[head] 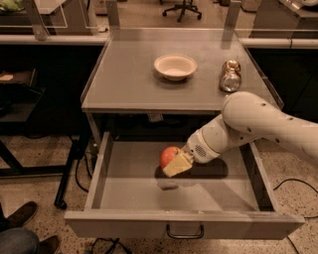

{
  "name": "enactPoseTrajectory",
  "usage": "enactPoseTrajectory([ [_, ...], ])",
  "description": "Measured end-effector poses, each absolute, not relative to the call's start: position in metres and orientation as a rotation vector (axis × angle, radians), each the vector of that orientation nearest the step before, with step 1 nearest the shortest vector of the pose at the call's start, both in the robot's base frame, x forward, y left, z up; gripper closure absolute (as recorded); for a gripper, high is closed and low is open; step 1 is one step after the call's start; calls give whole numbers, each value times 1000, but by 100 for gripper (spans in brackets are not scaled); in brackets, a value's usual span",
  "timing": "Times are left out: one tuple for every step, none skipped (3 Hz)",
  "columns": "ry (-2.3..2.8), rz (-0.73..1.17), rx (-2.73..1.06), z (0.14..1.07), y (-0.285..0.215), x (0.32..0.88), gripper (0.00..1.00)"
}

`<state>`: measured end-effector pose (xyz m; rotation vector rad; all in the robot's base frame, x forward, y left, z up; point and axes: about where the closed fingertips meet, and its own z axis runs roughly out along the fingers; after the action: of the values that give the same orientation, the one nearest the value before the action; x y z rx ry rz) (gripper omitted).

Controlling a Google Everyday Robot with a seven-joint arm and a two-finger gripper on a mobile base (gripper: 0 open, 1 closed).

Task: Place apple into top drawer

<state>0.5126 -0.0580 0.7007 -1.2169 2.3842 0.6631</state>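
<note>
While your tool [175, 164] hangs at centre frame, clamped on the apple [168, 154], you see both over the open top drawer [124, 224] in the lower half.

Gripper [171, 161]: over the open top drawer [124, 184], just off centre toward 6 o'clock, clamped on the apple [168, 154]. The near finger [178, 165] covers the apple's lower right. The far finger is hidden behind the fruit, and the stem cannot be made out.

Arm [258, 121]: cut off by the edge at 3 o'clock. It screens part of the drawer's right wall and floor.

Drawer rear: hidden beneath the tabletop [126, 84].

Can [230, 76], toward 1 o'clock: markings too blurred to read.

Shoe [22, 214] and leg [15, 243], at 7 o'clock: the leg is cut by the edges.

Office chair [182, 9], at 12 o'clock: only the base is in frame.
</note>
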Motion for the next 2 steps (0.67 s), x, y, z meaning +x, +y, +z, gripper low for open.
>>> enactPoseTrajectory([
  [2407,742,-1191,674,-53,501,100],
  [2407,742,-1191,674,-53,501,100],
])
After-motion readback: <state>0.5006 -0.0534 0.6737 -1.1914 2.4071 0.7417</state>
